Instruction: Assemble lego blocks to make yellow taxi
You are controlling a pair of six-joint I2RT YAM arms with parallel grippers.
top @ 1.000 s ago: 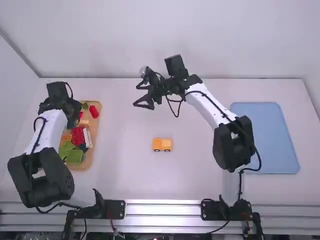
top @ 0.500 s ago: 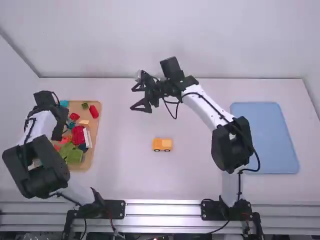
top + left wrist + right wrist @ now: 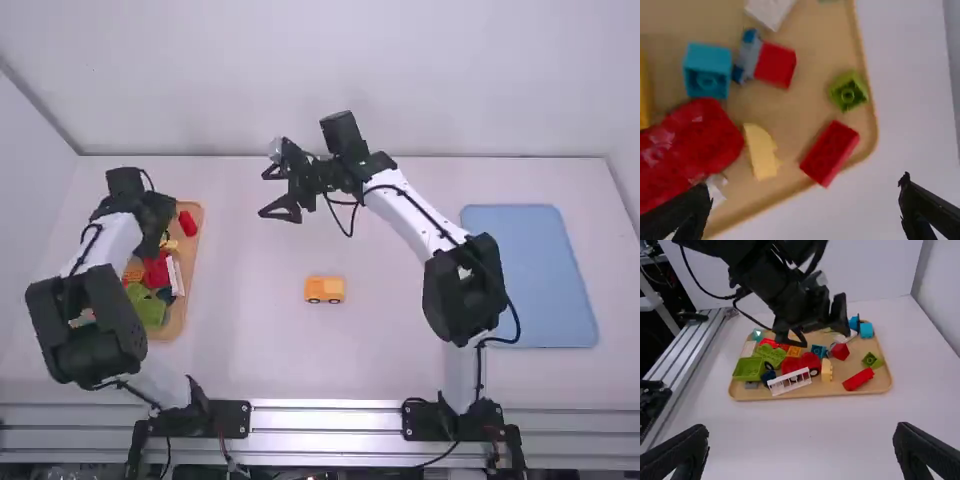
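One white surface (image 3: 250, 350) bears your wooden tray (image 3: 172, 328). Your left end effector (image 3: 805, 186), fingers apart, hangs over the tray; your right end effector (image 3: 801, 427), also apart, hangs beyond the yellow car body (image 3: 324, 290) at mid-surface. For the pale yellow block (image 3: 761, 152), probably next, align squarely before closing, clear of the red block (image 3: 830, 152).

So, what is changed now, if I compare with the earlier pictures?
The left gripper drew back left, then came forward and right over the tan tray. The right gripper shifted slightly left. Both are open and empty now. The orange car and the blue tray stayed in place.
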